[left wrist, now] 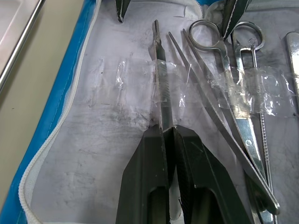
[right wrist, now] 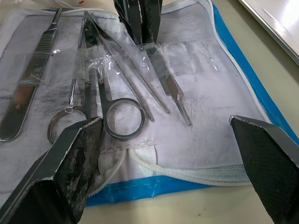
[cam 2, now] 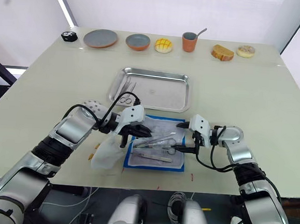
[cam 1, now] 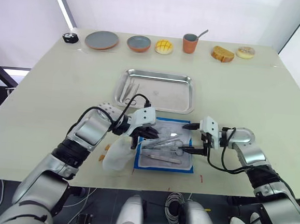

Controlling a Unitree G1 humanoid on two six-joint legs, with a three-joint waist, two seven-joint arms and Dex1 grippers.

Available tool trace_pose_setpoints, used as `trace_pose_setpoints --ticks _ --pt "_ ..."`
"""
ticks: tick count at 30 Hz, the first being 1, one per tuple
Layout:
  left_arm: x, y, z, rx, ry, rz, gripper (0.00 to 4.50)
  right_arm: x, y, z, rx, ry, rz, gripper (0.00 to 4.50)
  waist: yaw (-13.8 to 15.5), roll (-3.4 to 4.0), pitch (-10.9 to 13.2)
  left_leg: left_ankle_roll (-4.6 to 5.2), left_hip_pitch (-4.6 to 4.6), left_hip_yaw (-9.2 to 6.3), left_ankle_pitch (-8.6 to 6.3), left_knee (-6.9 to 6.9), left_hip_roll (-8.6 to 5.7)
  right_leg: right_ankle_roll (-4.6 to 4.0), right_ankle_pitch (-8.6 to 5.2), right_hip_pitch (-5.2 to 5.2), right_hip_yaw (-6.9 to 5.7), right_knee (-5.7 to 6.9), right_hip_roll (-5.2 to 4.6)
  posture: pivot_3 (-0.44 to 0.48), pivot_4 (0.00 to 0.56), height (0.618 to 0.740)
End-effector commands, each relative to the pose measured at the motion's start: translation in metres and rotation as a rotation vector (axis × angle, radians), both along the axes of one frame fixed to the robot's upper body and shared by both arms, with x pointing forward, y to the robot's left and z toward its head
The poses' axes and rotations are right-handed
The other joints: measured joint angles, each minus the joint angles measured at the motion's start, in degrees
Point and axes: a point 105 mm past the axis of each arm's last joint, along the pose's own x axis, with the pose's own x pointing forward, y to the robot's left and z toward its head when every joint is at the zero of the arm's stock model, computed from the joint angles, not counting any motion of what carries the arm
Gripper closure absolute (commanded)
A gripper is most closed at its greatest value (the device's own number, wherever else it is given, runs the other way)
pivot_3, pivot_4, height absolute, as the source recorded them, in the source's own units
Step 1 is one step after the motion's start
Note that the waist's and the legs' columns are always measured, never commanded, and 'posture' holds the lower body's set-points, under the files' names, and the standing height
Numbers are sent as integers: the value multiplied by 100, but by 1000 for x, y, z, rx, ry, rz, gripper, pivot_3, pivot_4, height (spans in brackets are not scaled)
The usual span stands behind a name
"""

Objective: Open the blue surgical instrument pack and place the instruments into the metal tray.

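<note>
Gripping scalpel handle, left end effector [left wrist: 169, 133].

Silver arms, looping black cables, white wrists, black-fingered gripper [cam 1: 149, 131].

The blue surgical instrument pack [cam 2: 156, 149] lies open on the table [cam 2: 255, 94], its pale lining up, with silver instruments [cam 2: 155, 142] lying across it. The left gripper [cam 2: 138, 132] reaches over the pack's left edge, its black fingers down among the instruments; they pinch one. The right gripper [cam 2: 185, 138] hovers at the pack's right edge with fingers spread apart. The metal tray [cam 2: 149, 89] sits just beyond the pack, holding small scissors [cam 2: 126, 94]. A white crumpled cloth [cam 2: 106, 154] lies left of the pack.
</note>
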Motion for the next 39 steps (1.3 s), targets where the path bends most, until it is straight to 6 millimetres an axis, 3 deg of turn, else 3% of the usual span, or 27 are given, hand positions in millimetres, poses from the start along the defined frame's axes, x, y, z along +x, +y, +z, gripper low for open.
trace_pose_setpoints --ticks 1,15,39 --pt "7 10 5 19 0 30 4454 -15 -9 -41 -109 135 -28 0 -7 0 0 0 0 0 0 0 0 0 0 0 0 0 0 0 150 740" --pt "13 14 25 -26 68 -14 4454 -18 -6 -43 -105 143 -29 0 -76 1 1 0 -3 -6 0 -1 1 -1 0 -1 -2 0 4 0 150 740" --pt "12 23 40 4 160 13 4454 -21 -1 -47 -110 149 -21 0 -112 2 3 0 -7 -14 0 -1 2 -2 -2 -2 -6 0 8 0 150 740"
